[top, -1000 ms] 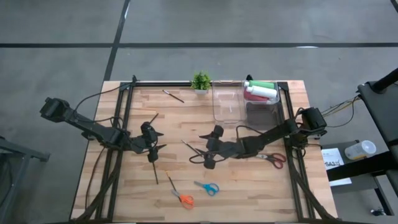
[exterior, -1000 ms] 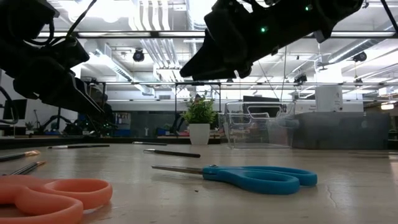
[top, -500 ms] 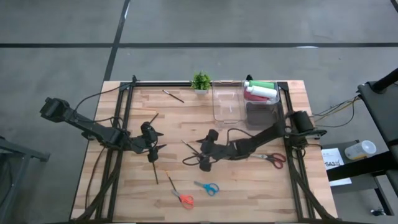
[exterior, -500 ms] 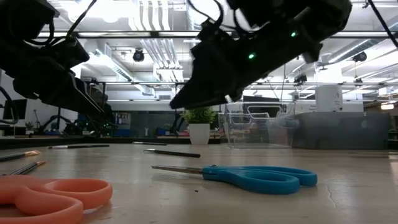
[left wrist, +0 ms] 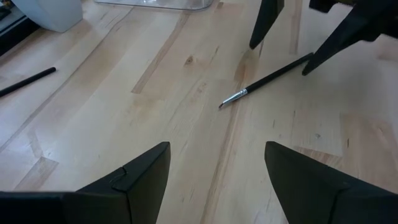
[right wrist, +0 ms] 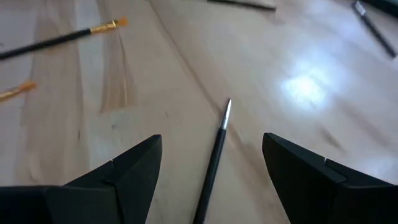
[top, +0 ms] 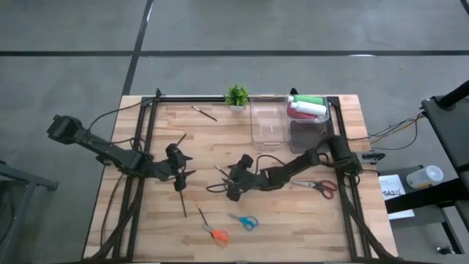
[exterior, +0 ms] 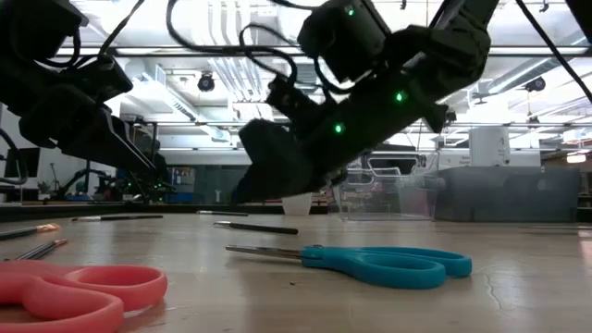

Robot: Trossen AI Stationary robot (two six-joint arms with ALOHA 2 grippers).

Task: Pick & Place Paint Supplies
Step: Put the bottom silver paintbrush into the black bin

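The right pincer hangs low over the middle of the wooden surface, its two fingers spread wide with nothing between them, and a thin dark paintbrush lies just ahead of it. In the right wrist view the brush runs lengthwise down the gap between the two fingers, its metal ferrule pointing away from the camera, so its long axis is nearly in line with the reach and across the closing direction; I judge a straight descent would be enough. In the high view this brush lies at about 11 o'clock from the right pincer, running from 10 toward 4 o'clock. The left pincer, also spread and empty, waits at 9 o'clock, farther from the brush. Around are another brush at 8 o'clock, blue scissors and orange scissors at 6 o'clock, red-handled scissors at 3 o'clock. The squeeze bottles already lie in the bin at 1 o'clock, beside a clear container. Nothing stands directly in the way.
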